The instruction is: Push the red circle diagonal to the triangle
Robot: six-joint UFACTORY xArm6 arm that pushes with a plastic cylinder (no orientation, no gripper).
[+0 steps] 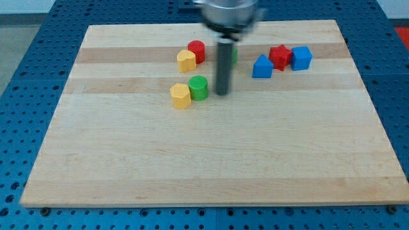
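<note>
Nearest us, a yellow block (181, 96) touches a green cylinder (199, 87); our tip (222, 93) stands just right of the green one, bare, holding nothing. Red circle (197, 50) sits top-centre against another yellow block (186, 61), well left of the blue triangle (261, 67), red star (279, 56) and blue cube (301, 57).

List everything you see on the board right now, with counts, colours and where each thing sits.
red circle: one, red, upper middle, touching the upper yellow block.
upper yellow block: one, yellow, just below-left of the red circle.
lower yellow block: one, yellow, centre-left.
green circle: one, green, beside the lower yellow block's right.
green piece: one, mostly hidden behind the rod; shape unclear.
blue triangle: one, blue, upper right.
red star: one, red, between the two blue blocks.
blue cube: one, blue, rightmost.
wooden board: one, pale wood, on a blue perforated table.
my tip: one, dark rod end, just right of the green circle.
</note>
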